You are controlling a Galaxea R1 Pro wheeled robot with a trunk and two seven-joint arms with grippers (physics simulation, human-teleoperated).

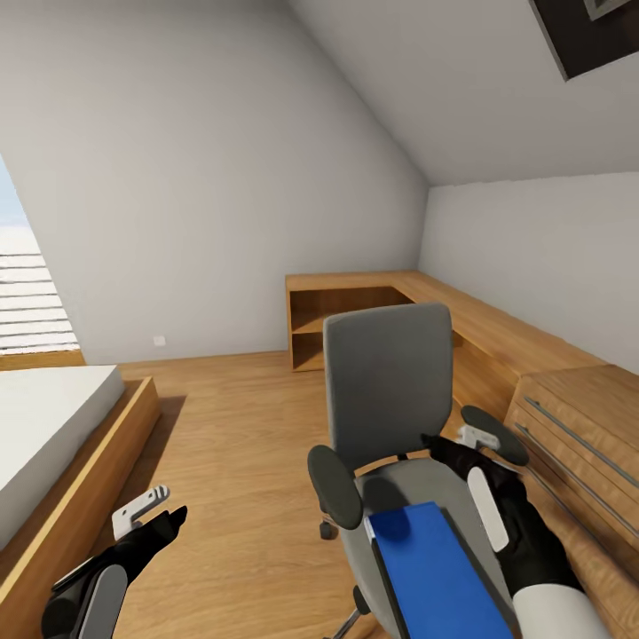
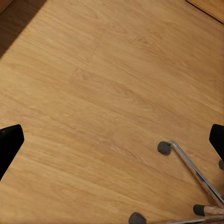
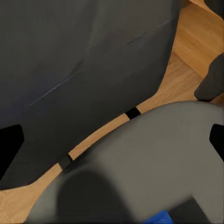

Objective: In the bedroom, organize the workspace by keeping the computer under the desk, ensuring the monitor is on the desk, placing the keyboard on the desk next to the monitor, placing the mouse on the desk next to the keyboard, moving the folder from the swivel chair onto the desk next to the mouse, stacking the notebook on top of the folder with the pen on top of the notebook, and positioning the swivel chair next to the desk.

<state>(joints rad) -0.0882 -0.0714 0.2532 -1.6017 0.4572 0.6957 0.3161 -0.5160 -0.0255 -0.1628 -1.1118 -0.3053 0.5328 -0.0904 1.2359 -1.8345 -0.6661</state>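
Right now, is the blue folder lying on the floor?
No, the head view shows the folder lying flat on the grey seat of the swivel chair, above the wooden floor.

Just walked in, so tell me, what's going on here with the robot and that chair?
The robot faces the swivel chair, where the blue folder lies on the seat. Its right gripper hangs open above the seat, beyond the folder, holding nothing. The left gripper hovers open over the wood floor. Nothing is grasped yet.
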